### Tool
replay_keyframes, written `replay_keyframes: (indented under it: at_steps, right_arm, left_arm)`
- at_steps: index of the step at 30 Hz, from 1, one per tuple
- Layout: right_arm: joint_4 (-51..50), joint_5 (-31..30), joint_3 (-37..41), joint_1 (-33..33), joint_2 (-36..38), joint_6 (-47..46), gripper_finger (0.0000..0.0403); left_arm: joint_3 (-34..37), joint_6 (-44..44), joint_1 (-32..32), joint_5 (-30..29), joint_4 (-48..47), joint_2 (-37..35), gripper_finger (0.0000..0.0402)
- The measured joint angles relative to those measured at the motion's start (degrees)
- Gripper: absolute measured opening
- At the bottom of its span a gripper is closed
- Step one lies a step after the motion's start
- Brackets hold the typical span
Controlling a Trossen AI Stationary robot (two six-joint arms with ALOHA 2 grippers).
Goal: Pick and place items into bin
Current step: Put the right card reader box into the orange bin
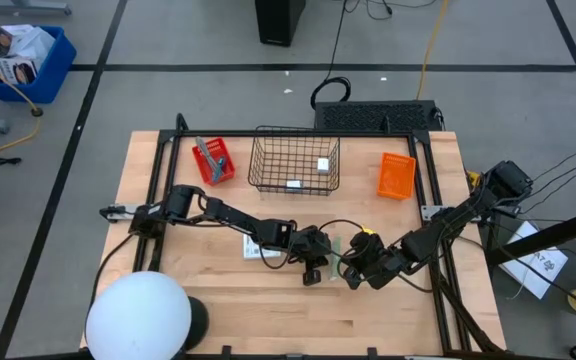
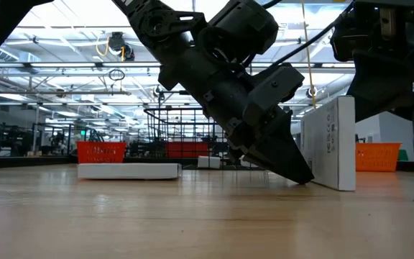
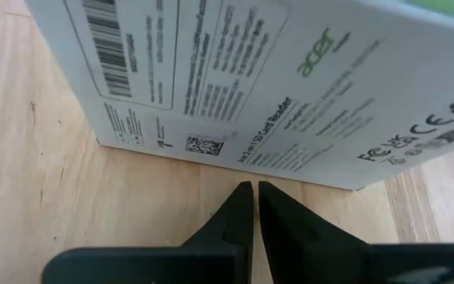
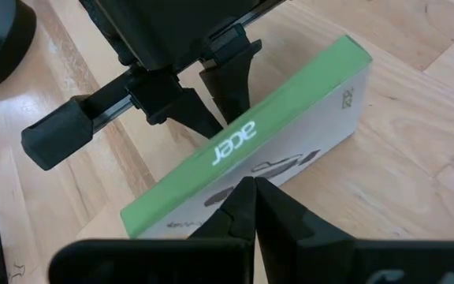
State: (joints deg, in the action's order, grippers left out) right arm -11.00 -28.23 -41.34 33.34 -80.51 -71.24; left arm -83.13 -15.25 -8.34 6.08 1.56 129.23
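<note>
A white printed packet with a green top edge [image 4: 290, 110] stands on its long edge at the table's middle [image 1: 336, 248]. My left gripper [image 3: 251, 188] is shut, with its tips at the foot of the packet's printed face [image 3: 290, 118]. My right gripper [image 4: 251, 183] is shut on the opposite side, at the packet's white face. A second packet [image 1: 259, 247] lies flat to the left. Two white cubes [image 1: 322, 164] [image 1: 293, 184] sit in the wire basket [image 1: 268, 150]. A grey tool [image 1: 206, 152] lies in the red bin [image 1: 224, 170]. The teal tool lies there too. My left gripper slants down from the table's left, its shut fingertips [image 2: 304, 175] down at the table beside the packet's bottom edge [image 2: 322, 183]; I cannot tell whether they touch it. My right gripper's shut fingertips [image 4: 243, 197] stand before the packet's white face [image 4: 314, 150] from the table's right; touching or not, I cannot tell.
An orange bin [image 1: 396, 175] stands right of the wire basket at the far side. A white globe lamp [image 1: 138, 315] sits at the near left corner. Cables [image 1: 343, 228] loop over the table between the arms. Bare wood lies along the near edge [image 1: 298, 320].
</note>
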Motion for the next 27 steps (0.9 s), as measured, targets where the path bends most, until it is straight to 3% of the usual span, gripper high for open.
replay_keyframes:
  at_steps: [15, 27]
  right_arm:
    - [-0.33, 3.07, 0.00, 0.02, 0.11, -1.55, 0.0000]
    - [-6.27, 11.86, 0.02, -2.66, 3.52, -5.44, 0.0000]
  left_arm:
    - [0.06, 1.49, 0.42, 1.60, -3.23, -1.32, 0.0031]
    - [0.09, 1.66, 0.59, 1.64, -5.36, -2.24, 0.0031]
